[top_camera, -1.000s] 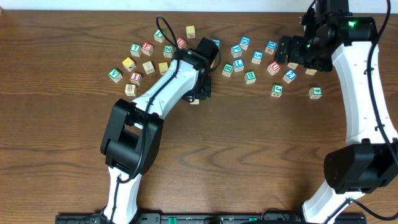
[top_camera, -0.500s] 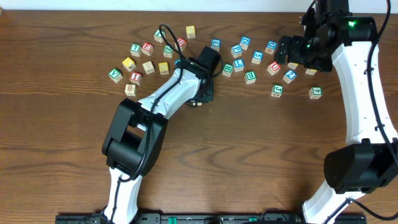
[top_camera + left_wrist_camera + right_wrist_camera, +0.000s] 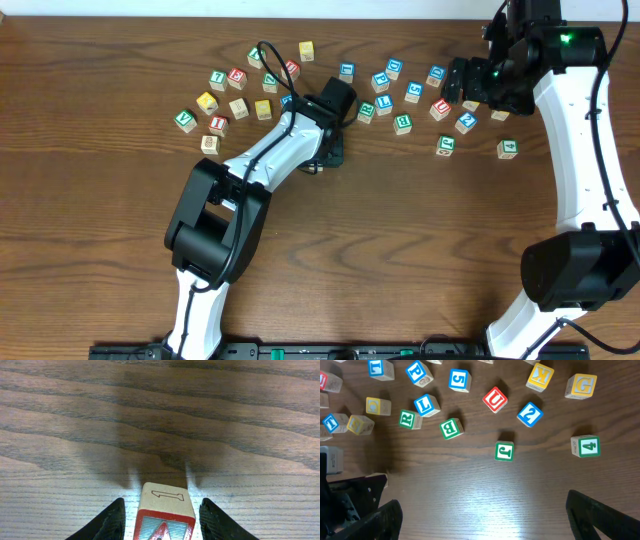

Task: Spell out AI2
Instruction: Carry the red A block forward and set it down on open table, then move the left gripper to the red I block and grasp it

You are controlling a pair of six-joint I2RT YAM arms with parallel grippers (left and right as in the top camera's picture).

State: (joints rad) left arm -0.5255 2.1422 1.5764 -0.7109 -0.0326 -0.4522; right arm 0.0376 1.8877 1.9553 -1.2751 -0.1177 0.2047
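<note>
Left wrist: block [image 3: 166, 510] between fingers [image 3: 106, 523]

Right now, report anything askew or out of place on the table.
Nothing is broken or spilled. The red U block and blue 2 block sit turned cornerwise; one block stands apart from the rest, between the fingers of the left tool.
</note>
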